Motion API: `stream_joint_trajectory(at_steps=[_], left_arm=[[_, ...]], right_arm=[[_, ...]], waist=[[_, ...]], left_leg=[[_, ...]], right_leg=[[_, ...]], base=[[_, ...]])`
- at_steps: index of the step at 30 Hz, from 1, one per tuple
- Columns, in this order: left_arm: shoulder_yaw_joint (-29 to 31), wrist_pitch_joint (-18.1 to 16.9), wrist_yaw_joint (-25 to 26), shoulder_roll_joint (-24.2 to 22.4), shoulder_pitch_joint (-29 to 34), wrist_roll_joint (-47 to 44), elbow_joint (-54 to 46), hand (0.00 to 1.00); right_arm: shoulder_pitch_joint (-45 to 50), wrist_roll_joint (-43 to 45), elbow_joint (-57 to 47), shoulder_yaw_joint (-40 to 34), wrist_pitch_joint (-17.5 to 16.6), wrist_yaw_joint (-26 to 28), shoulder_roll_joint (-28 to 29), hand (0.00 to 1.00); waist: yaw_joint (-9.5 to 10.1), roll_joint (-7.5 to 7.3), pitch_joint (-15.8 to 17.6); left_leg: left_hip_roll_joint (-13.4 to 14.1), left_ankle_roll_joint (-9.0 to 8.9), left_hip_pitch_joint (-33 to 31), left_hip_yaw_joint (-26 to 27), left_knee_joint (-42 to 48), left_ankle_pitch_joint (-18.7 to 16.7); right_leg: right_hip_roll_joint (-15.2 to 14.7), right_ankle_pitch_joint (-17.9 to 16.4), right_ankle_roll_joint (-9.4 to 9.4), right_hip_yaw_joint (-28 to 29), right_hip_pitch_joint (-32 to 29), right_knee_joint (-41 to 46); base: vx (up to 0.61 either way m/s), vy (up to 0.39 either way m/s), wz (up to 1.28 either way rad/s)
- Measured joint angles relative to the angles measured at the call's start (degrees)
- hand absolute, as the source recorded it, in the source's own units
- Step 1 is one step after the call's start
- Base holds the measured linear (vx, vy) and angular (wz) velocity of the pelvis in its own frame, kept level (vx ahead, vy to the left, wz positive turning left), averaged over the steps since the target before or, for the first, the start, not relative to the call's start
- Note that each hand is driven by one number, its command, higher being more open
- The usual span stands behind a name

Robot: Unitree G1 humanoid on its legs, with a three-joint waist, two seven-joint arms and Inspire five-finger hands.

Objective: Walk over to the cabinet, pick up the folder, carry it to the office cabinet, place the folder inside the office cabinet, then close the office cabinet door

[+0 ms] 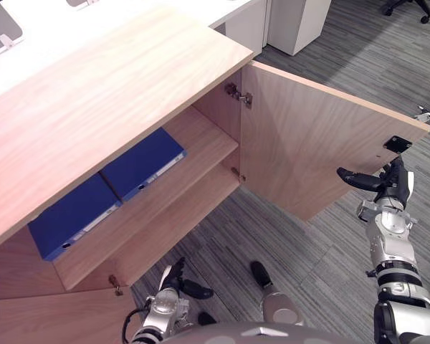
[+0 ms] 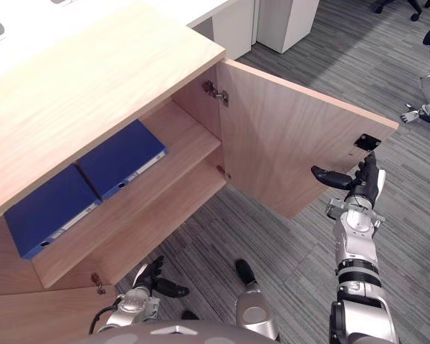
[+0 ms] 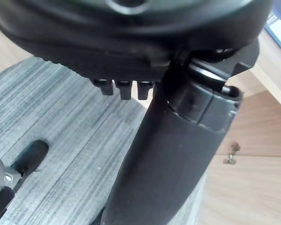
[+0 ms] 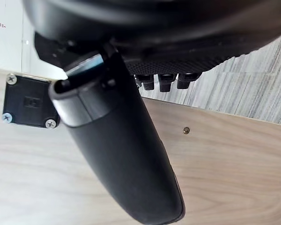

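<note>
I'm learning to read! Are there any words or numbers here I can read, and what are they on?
Nothing readable.
White spine labels on the blue folders: too small to read.
Black plate on the cabinet door: mark too blurred.

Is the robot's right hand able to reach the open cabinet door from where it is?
Probably yes. The right hand is up by the free edge of the door, beside the black plate, with nothing between them. Whether it touches the wood is unclear.
</note>
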Motion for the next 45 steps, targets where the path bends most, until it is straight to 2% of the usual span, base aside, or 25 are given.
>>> stream_joint_trajectory(at_steps=[7,11,19,26,35,38,45], left_arm=[[-0.1,0.1,0.1,0.0,0.5,0.9,0.6,1.00],[0.1,0.2,0.1,0.0,0.6,1.4,0.9,1.00],[0.1,0.7,0.1,-0.1,-0.2,3.6,1.8,1.00],[0.0,1.3,0.1,0.2,-0.4,5.3,2.0,1.00],[-1.1,1.4,0.2,0.2,-0.5,5.9,3.4,1.00],[-2.9,1.4,0.1,0.3,-0.4,6.6,3.4,1.00],[-7.7,1.4,-0.1,1.4,1.2,7.9,3.0,1.00]], right_arm=[[0.1,-0.1,-1.4,0.9,0.1,-1.0,0.6,1.00],[3.2,-0.1,-6.9,-0.1,0.1,-2.5,4.5,1.00],[11.5,-1.6,-18.1,1.9,0.1,-1.3,11.6,1.00],[22.9,-2.1,-29.7,6.4,0.2,1.5,16.4,1.00],[41.6,0.4,-46.0,16.8,0.1,5.8,22.4,1.00],[46.9,2.9,-49.6,22.2,0.1,8.8,22.8,1.00],[52.2,3.5,-52.0,30.4,0.5,12.0,21.4,1.00]], waist=[[0.03,0.11,0.0],[-0.06,0.12,0.0],[-0.18,-0.30,0.2],[-0.34,-1.77,0.2],[-0.40,-4.27,-0.9],[-0.39,-5.40,-1.6],[0.01,-7.56,-2.7]], left_leg=[[0.0,0.19,-0.8,-2.0,0.5,0.3],[0.3,0.00,-0.4,-2.4,-0.5,1.0],[0.6,-0.22,1.2,-2.1,-0.9,1.2],[1.3,-0.61,2.1,-1.7,-0.8,1.2],[3.2,-1.11,2.9,-1.2,1.1,0.4],[3.3,-1.42,2.7,-2.3,1.4,0.2],[2.7,-1.30,2.8,-4.1,0.5,0.8]], right_leg=[[-0.3,0.3,-0.34,-1.6,-0.2,-0.4],[0.1,0.6,-0.63,-2.2,0.0,-0.3],[1.0,1.2,-0.94,-2.1,1.0,-0.3],[2.0,1.2,-1.64,-1.8,1.5,-0.3],[3.1,1.9,-2.29,-1.1,2.8,-0.2],[2.9,1.7,-2.19,-1.8,3.0,0.1],[2.5,1.3,-2.48,-2.5,3.2,0.9]], base=[[-0.02,-0.017,0.09],[0.02,-0.028,0.04],[0.01,-0.030,-0.10],[0.01,-0.031,-0.08],[0.02,-0.039,-0.05],[-0.04,-0.042,0.10],[-0.03,-0.018,0.07]])
